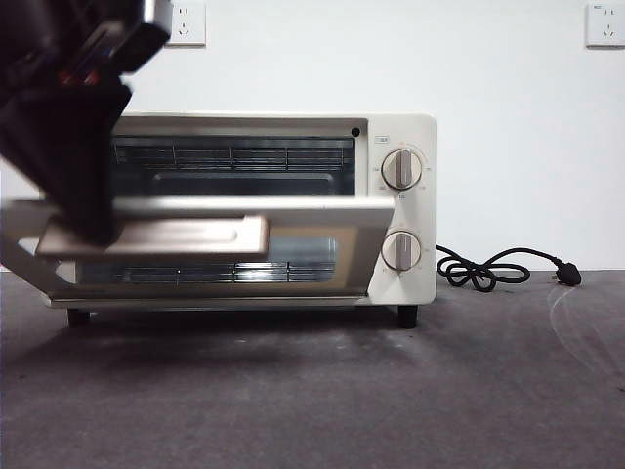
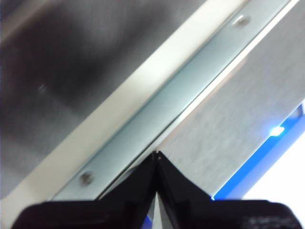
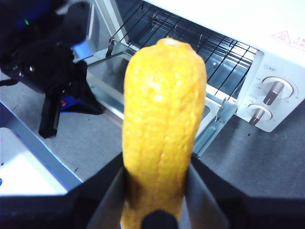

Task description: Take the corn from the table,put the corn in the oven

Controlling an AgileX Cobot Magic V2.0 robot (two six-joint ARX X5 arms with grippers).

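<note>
The cream-white oven (image 1: pixel 410 137) stands on the dark grey table (image 1: pixel 391 391) with its glass door (image 1: pixel 322 210) swung down about halfway, and the wire rack (image 1: pixel 234 154) shows inside. My left gripper (image 1: pixel 88 227) comes in from the upper left, big and dark, and rests on the door's handle (image 1: pixel 176 237). In the left wrist view its jaws (image 2: pixel 157 155) meet tip to tip against the door's metal edge (image 2: pixel 162 109). My right gripper (image 3: pixel 155 179) is shut on the yellow corn (image 3: pixel 164 114), held upright in front of the open oven (image 3: pixel 267 52). In the front view the corn is out of sight.
Two round knobs (image 1: pixel 401 169) (image 1: pixel 400 251) sit on the oven's right side. A black power cord (image 1: pixel 488 269) lies coiled on the table to the right of the oven. Wall sockets (image 1: pixel 187 21) (image 1: pixel 605 24) are on the white wall behind.
</note>
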